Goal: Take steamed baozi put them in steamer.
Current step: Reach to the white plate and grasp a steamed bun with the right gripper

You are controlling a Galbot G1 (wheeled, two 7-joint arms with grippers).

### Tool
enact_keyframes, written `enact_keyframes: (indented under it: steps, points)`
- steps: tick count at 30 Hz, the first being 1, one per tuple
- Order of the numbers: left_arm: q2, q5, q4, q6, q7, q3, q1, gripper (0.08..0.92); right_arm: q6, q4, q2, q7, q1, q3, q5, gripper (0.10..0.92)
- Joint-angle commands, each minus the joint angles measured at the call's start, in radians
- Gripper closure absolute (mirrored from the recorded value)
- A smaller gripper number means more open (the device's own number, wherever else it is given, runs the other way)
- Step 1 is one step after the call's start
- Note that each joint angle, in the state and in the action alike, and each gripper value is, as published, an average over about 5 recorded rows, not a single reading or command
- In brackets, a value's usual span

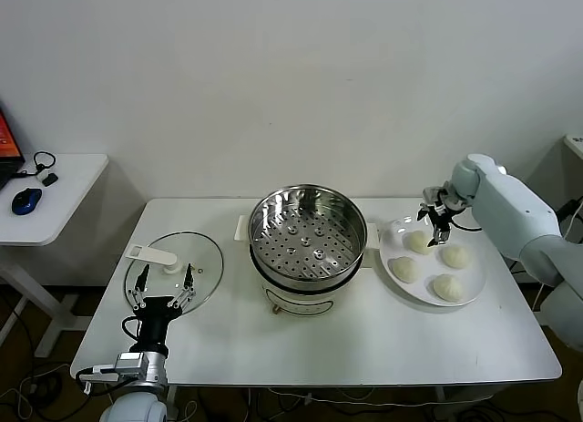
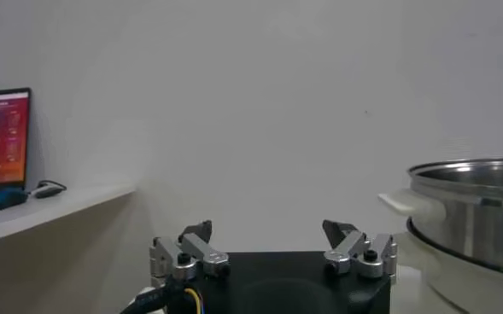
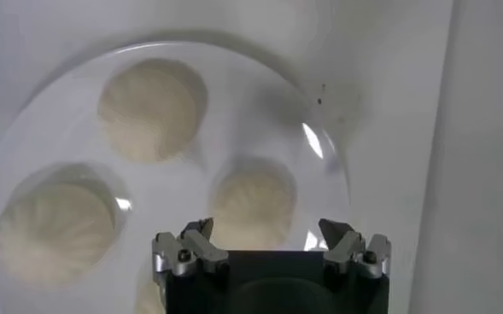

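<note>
Four cream-white baozi lie on a white plate at the right: one far left, one far right, one near left, one near right. The shiny steel steamer stands empty at the table's middle. My right gripper is open, hovering just above the far-left baozi. In the right wrist view the open gripper frames one baozi, with two others beyond on the plate. My left gripper is open and idle at the front left.
A flat glass lid with a white handle lies left of the steamer, under my left gripper. The steamer's wall shows in the left wrist view. A side table with a blue mouse stands far left.
</note>
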Motion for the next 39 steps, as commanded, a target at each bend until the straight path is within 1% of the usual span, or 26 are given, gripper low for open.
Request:
enact_keyframes:
  steps: [1,17,27,35,39]
  points:
    - [-0.001,0.0,0.005,-0.001,0.0,0.0,0.002,0.177,0.008,-0.066,0.033,0.003,-0.013,0.074,-0.068,0.203]
    - [-0.001,0.002,0.01,-0.002,0.0,0.003,0.0,0.177,0.017,-0.127,0.069,0.011,-0.02,0.142,-0.139,0.203]
    - [-0.001,0.001,0.011,-0.004,-0.001,0.004,0.002,0.177,0.016,-0.14,0.079,0.014,-0.026,0.171,-0.152,0.209]
    - [-0.003,0.002,0.015,-0.006,-0.004,0.005,0.005,0.177,0.014,-0.144,0.082,0.014,-0.03,0.183,-0.153,0.314]
    - [-0.002,0.002,0.016,-0.006,-0.004,0.004,0.006,0.177,0.015,-0.143,0.082,0.013,-0.032,0.196,-0.158,0.346]
